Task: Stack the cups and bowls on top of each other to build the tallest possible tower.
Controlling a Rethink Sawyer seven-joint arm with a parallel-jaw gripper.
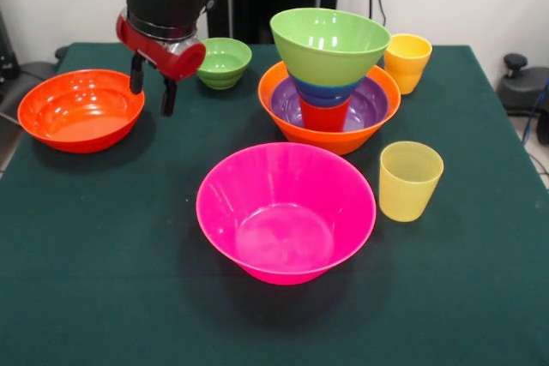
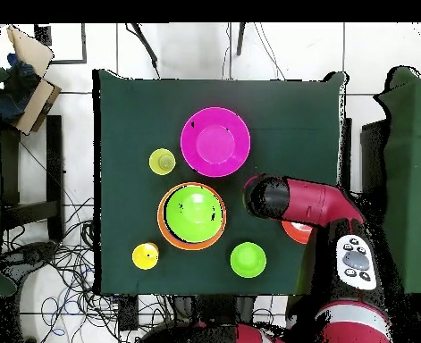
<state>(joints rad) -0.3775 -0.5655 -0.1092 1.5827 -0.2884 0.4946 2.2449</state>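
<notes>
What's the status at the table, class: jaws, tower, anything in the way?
Gripper jaws open, empty, above cloth beside red-orange bowl. Tower standing, green bowl topmost. Pink bowl, both yellow cups loose. Nothing in the way.

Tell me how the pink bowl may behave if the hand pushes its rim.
The pink bowl looks glossy, so the hand may slip on it. It is empty and looks like thin plastic, so probably light and would slide. Its base is narrower than its rim, so it might tip.
</notes>
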